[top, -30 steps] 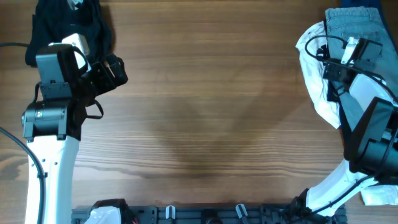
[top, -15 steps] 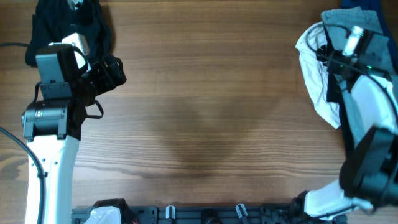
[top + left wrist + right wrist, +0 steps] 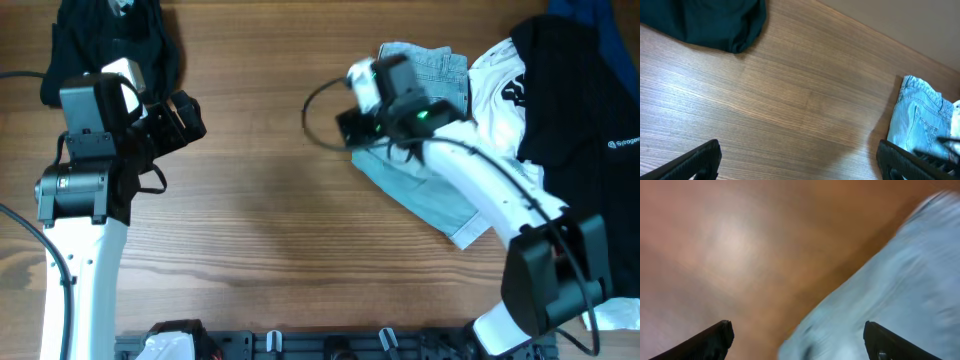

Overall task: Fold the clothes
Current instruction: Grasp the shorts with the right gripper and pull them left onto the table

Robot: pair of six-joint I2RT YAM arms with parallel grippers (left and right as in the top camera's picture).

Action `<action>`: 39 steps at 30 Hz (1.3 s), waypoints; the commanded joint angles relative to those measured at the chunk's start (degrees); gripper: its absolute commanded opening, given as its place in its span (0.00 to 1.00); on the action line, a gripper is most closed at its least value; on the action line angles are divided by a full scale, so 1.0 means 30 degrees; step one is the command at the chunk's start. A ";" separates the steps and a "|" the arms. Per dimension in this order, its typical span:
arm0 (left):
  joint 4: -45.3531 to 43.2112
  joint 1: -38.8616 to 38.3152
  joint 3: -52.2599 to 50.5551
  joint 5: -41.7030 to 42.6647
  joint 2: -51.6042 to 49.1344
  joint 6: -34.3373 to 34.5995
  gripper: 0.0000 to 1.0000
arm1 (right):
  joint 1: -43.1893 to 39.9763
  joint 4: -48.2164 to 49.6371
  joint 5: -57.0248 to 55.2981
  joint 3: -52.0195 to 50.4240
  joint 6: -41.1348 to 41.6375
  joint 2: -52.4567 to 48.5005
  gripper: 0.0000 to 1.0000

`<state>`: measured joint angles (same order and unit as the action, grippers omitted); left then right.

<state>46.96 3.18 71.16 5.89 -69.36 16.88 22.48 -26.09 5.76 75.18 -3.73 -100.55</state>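
The pale blue denim shorts [image 3: 425,195] lie crumpled on the wood table right of centre, one part near the back [image 3: 425,65]. My right gripper [image 3: 350,127] hovers over their left edge. In the blurred right wrist view its fingers [image 3: 800,340] are wide apart and open, with the denim [image 3: 890,290] below and to the right of them. My left gripper [image 3: 186,115] is open and empty at the far left, above bare wood [image 3: 800,160]. The shorts show at the right edge of the left wrist view [image 3: 920,120].
A white shirt with black print [image 3: 495,90] and a black garment with small white lettering [image 3: 580,100] lie at the right, touching the shorts. A dark garment [image 3: 110,35] lies at the back left, also in the left wrist view [image 3: 705,20]. A blue cloth [image 3: 590,10] sits at the back right corner.
My right arm has swung from the far right to the table's middle. The shorts have moved left off the pile onto the wood. The black garment now covers the right side. The left arm is still.
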 commanded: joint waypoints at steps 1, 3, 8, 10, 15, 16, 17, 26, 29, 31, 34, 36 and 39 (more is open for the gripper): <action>0.0073 0.0160 0.0299 -0.0197 -0.0066 -0.0036 1.00 | -0.3096 0.1683 0.0095 0.1086 -0.0306 0.0612 0.83; 0.0299 0.0160 0.0291 -0.0197 -0.0066 -0.0036 1.00 | -0.5413 0.2572 0.0073 0.1086 -0.0342 -0.0117 0.76; 0.0532 0.0160 0.0284 -0.0204 -0.0066 -0.0044 1.00 | -0.9034 0.3585 0.1632 0.1086 -0.0911 -0.3359 0.72; 0.0517 0.0160 0.0284 -0.0204 -0.0066 -0.0036 1.00 | -0.9449 0.3621 0.2404 0.1086 -0.0903 -0.4969 0.72; 0.0539 0.0153 0.0284 -0.0189 -0.0066 -0.0029 1.00 | -0.9486 0.4539 0.2390 0.1086 -0.0474 -0.7118 0.68; 0.0539 0.0160 0.0284 -0.0197 -0.0066 -0.0029 1.00 | -0.9493 0.4612 0.2382 0.1086 -0.0401 -0.7176 0.67; 0.0539 0.0153 0.0284 -0.0189 -0.0066 -0.0029 1.00 | -0.9515 0.4685 0.2251 0.1086 -0.0372 -0.7293 0.66; 0.0495 0.0160 0.0284 -0.0197 -0.0066 -0.0036 1.00 | -0.9486 0.4801 0.2142 0.1086 0.0452 -0.5282 0.04; -0.0007 0.0160 0.0291 -0.1180 -0.0066 -0.0036 0.99 | -0.7868 0.3599 0.3264 0.1093 0.0984 -0.1020 0.04; -0.0277 0.0160 0.0291 -0.2229 -0.0066 -0.0036 0.99 | -0.5770 0.3439 0.3257 0.1093 0.1872 0.0721 0.04; -0.0583 0.0226 0.0291 -0.3869 -0.0066 -0.0044 1.00 | -0.1647 0.4175 0.3264 0.1086 0.3206 0.1137 0.04; -0.0670 0.0743 0.0291 -0.4007 -0.0066 -0.0044 1.00 | 0.1297 0.4962 0.3424 0.1086 0.3439 0.0488 0.04; -0.0882 0.2463 0.0291 -0.4000 -0.0066 -0.0044 1.00 | 0.6062 0.6120 0.3621 0.1086 0.3942 -0.0488 0.05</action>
<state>44.91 6.55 71.16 -4.25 -69.41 16.86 30.59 -9.65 14.15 78.04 5.41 -99.81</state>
